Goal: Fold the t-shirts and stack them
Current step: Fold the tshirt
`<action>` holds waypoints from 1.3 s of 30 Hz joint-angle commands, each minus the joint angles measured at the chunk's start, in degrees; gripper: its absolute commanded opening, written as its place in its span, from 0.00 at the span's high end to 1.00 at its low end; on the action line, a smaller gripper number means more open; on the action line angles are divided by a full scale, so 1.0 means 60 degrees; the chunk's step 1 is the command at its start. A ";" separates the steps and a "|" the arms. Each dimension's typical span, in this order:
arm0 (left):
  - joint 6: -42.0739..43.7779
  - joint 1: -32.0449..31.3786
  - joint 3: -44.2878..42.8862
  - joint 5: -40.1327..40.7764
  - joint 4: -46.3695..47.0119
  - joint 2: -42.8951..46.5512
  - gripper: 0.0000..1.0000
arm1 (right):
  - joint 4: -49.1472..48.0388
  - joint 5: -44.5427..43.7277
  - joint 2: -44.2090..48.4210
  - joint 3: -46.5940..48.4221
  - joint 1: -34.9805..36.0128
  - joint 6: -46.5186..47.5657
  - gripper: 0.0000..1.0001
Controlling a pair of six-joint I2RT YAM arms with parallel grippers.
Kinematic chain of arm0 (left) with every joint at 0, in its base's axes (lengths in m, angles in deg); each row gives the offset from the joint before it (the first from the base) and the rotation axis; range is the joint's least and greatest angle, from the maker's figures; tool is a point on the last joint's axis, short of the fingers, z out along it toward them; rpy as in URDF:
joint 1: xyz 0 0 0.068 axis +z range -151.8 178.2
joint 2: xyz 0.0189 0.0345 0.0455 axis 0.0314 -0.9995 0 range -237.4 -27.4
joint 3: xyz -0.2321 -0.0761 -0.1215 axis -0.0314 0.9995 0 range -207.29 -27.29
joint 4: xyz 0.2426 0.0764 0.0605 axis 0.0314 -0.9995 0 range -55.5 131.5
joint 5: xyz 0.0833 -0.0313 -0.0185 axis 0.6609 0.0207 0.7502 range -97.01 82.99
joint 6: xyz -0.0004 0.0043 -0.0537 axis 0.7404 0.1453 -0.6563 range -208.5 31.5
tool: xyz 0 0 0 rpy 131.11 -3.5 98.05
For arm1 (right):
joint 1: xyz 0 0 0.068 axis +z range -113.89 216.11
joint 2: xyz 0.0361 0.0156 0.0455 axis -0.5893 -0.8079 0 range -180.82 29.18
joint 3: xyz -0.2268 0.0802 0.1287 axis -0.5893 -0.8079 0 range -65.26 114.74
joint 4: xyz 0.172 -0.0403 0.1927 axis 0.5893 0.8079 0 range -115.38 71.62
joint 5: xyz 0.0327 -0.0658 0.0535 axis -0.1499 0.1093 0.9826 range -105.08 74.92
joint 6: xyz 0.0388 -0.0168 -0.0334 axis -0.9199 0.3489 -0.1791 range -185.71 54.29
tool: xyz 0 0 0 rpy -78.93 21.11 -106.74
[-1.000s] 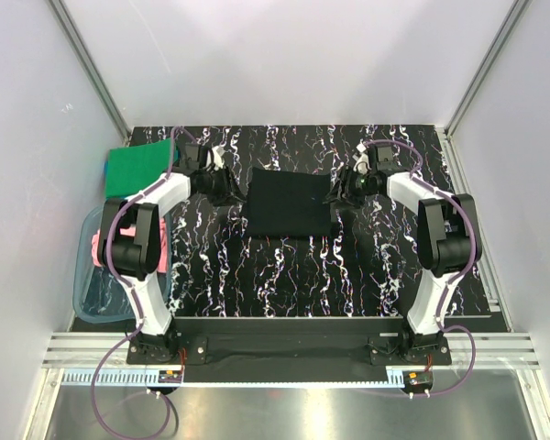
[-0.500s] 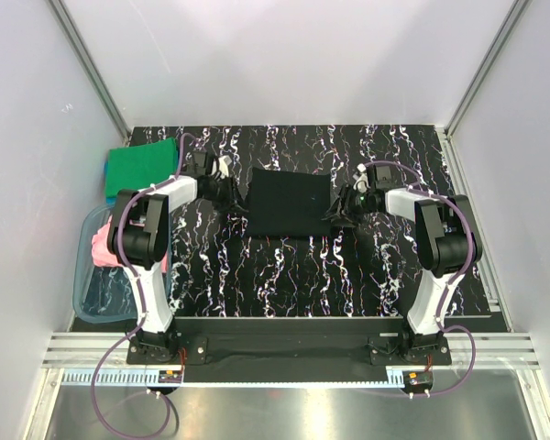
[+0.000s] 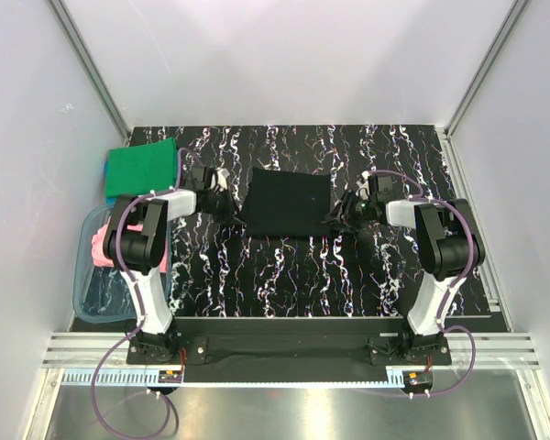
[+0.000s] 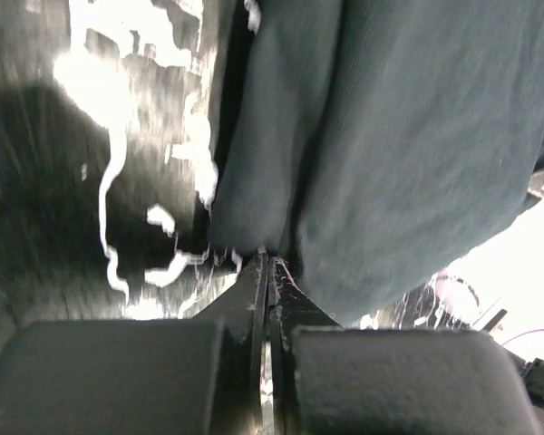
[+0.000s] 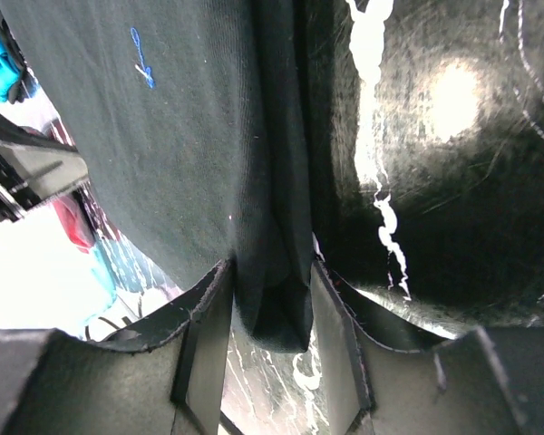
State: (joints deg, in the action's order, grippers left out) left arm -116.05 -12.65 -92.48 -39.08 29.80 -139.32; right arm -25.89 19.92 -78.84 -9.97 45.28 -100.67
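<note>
Black t-shirt (image 3: 288, 203) folded at bench (image 3: 284, 275) centre, left gripper (image 4: 265, 272) pinched shut at its 9 o'clock edge, right gripper (image 5: 270, 299) part-open astride the 3 o'clock edge, cloth between its fingers seen only in wrist view, green t-shirt (image 3: 140, 167) at 10 o'clock seen from above and in right wrist view.

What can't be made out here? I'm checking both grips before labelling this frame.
- Left gripper: shut; cloth between its tips hidden, left wrist view.
- Pink shirt: mostly behind the left arm, top view.
- Blue shirt: only an edge under the green shirt.

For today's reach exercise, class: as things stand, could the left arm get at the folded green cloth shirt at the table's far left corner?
Probably yes. The folded green cloth shirt lies uncovered just beyond the left gripper, with nothing between them. But that gripper is shut at the folded black cloth shirt's edge and must let go first.
</note>
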 commanded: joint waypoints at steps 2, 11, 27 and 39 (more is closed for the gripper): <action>-0.0141 -0.0037 0.0275 -0.0060 0.0429 0.0883 0.90 | -0.0486 -0.0238 0.0485 -0.0191 0.0142 -0.0180 0.53; 0.1822 -0.0022 -0.2140 0.0661 -0.1269 0.0506 0.43 | -0.0179 -0.0296 0.0529 0.0042 0.0142 0.0054 0.49; 0.1547 -0.0374 -0.3185 0.0439 -0.1288 -0.1636 0.26 | 0.0862 -0.0663 -0.0159 0.1523 0.0127 0.0700 0.42; 0.0434 -0.0520 -0.2437 0.1155 -0.1491 -0.1386 0.30 | 0.0467 -0.0444 -0.0101 0.1391 0.0142 0.0407 0.41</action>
State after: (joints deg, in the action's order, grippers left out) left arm -110.90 -14.97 -110.08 -37.60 25.19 -148.35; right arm -21.13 16.99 -79.65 -2.47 45.65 -97.94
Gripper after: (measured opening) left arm 0.699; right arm 0.586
